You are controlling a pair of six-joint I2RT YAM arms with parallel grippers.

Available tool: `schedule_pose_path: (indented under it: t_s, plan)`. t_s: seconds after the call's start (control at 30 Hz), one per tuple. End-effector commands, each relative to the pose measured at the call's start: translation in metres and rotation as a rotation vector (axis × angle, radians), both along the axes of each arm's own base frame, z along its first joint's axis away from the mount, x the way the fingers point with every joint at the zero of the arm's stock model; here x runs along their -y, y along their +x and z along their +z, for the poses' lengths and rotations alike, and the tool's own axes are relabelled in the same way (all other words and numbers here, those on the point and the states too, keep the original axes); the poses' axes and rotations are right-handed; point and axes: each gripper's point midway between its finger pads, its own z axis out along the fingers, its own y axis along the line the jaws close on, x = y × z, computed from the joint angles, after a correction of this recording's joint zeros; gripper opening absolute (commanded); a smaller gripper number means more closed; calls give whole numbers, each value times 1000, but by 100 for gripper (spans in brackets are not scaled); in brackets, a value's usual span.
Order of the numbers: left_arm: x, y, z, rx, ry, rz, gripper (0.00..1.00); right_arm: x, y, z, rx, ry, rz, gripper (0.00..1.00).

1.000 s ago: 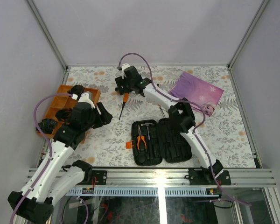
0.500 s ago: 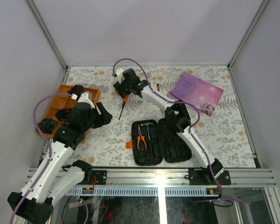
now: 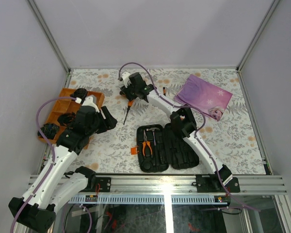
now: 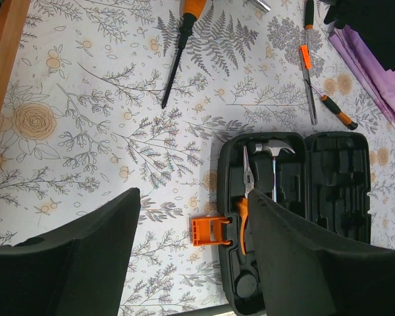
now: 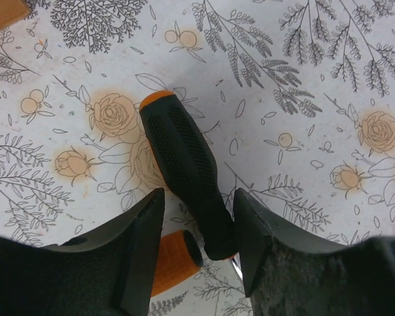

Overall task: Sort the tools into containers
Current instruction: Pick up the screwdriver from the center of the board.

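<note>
Right wrist view has your right gripper [image 5: 197,210] parted and straddling the screwdriver [image 5: 182,158] near the table's [image 5: 316,85] far edge, not clamped yet, so centre on the black handle before squeezing or it'll twist

left arm [image 3: 58,160] bent | left hand [image 4: 192,207] aloft, spread wide | right arm [image 3: 200,145] outstretched | right hand [image 5: 197,207] low, parted

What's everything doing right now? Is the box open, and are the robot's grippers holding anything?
Tool case: open, lying flat.
Pliers: in the case.
Hammer: in the case, beside the pliers.
Right gripper: straddling the big screwdriver handle; grip unclear.
Big screwdriver: lying flat on the table.
Left gripper: open, empty.
</note>
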Motion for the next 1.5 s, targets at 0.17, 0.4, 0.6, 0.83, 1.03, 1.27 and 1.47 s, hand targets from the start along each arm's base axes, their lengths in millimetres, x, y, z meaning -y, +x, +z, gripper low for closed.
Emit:
schedule_pose_path:
  t_s: [0.17,0.4,0.6,0.83,1.03,1.27,1.47]
  plan:
    - [1,0,-1,9,5,-10,66,27,22,16,-37,53,-76,39]
    - [2,1,-3,3,5,-12,66,48,25,22,-52,32,-106,32]
    - [2,0,-1,8,1,-11,66,75,30,32,-37,-37,-184,31]
    - [2,0,0,14,0,-13,66,110,21,34,-89,-97,-293,27]
    - [2,0,0,15,0,-12,66,125,-5,35,-162,-144,-297,32]
    - [1,0,1,16,3,-7,66,133,-29,22,-243,-176,-275,44]
    - [1,0,2,21,1,-9,66,137,-36,2,-295,-224,-267,42]
